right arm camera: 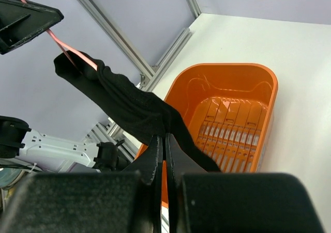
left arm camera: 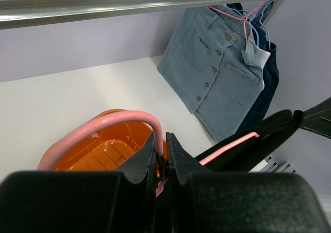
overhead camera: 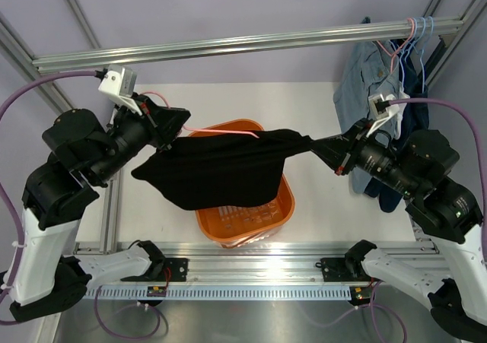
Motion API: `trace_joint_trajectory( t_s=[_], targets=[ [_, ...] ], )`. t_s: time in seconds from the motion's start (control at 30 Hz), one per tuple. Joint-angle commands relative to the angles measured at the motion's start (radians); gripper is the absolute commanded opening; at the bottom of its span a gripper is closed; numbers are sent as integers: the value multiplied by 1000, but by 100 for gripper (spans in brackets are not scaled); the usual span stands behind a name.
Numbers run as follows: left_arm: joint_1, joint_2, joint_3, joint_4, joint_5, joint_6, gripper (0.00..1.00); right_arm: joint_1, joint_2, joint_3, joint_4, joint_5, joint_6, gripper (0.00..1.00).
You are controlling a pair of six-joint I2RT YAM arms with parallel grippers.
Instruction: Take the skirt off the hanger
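Left gripper (left arm camera: 161, 149) clamped on pink hanger (left arm camera: 103, 122); right gripper (right arm camera: 163, 141) pinching black garment (overhead camera: 228, 168), stretched above orange basket (overhead camera: 288, 197); denim skirt (left arm camera: 212, 78) hangs on rail (left arm camera: 129, 0)

Right hand (right arm camera: 164, 140) pinches black garment (right arm camera: 129, 106) above orange basket (right arm camera: 232, 86).

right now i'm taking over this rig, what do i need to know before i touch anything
Left tool: shut on a pink hanger.
Right tool: shut on the black garment, draped on that hanger and stretched between the arms above the orange basket.
Denim skirt: on its own hanger on the rail, far right, untouched.
Done: the black skirt is off the rail.
Left: drop the black garment, then take the skirt off its hanger.
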Motion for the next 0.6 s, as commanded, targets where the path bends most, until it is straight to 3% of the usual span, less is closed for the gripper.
trace_joint_trajectory(
  t_s=[0.0, 0.2, 0.33, 0.57],
  targets=[
    [72, -86, 72, 45, -134, 78, 0, -20, -12, 19, -115, 147, -89, 0],
    [70, -59, -34, 21, -103, 51, 0, -21, 80, 166, -19, 2, -120, 0],
    [72, -51, -84, 41, -81, 52, 0, -20, 188, 356, -61, -23, -123, 0],
    [72, -56, -123, 42, -90, 49, 0, -20, 254, 410, -63, -23, -132, 0]
  ],
)
